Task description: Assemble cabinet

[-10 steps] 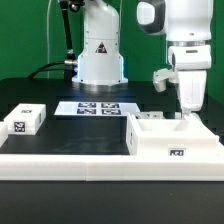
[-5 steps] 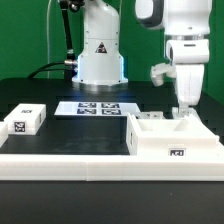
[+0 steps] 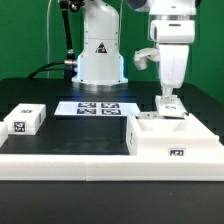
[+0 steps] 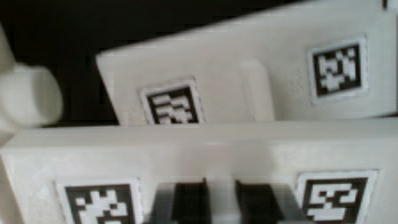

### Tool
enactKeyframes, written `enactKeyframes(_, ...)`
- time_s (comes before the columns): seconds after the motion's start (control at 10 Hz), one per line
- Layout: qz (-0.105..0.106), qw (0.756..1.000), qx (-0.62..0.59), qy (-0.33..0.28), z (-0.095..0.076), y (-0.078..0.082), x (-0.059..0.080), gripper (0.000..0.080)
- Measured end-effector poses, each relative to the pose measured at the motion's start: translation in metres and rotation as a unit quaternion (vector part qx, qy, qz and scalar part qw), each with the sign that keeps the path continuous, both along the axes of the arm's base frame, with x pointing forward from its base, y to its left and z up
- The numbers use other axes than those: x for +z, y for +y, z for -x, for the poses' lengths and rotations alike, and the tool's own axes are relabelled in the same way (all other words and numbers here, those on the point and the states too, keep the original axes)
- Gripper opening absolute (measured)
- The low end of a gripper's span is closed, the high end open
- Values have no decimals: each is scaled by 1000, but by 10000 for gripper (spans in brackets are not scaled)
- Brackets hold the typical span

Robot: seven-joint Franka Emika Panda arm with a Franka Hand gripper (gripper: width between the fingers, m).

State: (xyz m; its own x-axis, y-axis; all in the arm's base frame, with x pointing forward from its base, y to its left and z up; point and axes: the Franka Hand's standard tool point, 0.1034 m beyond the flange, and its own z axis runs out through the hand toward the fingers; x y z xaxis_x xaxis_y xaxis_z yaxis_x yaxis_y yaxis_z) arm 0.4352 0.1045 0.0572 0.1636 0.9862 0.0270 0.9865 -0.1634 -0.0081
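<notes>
The big white box stands near the front of the bench, with a small panel just behind it. The jaws hang right over this panel, pinching it. I think the step in hand is fetching this panel, and the jaws have already lifted it.
</notes>
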Motion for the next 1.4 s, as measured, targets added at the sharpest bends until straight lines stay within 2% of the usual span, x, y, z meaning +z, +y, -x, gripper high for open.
enactKeyframes(0.3,0,1000,-1,0,0,1,0,68)
enactKeyframes(0.6,-1,1000,24,-11,-16,3,6,69)
enactKeyframes(1.4,1,1000,26,-4,-20,4,6,69)
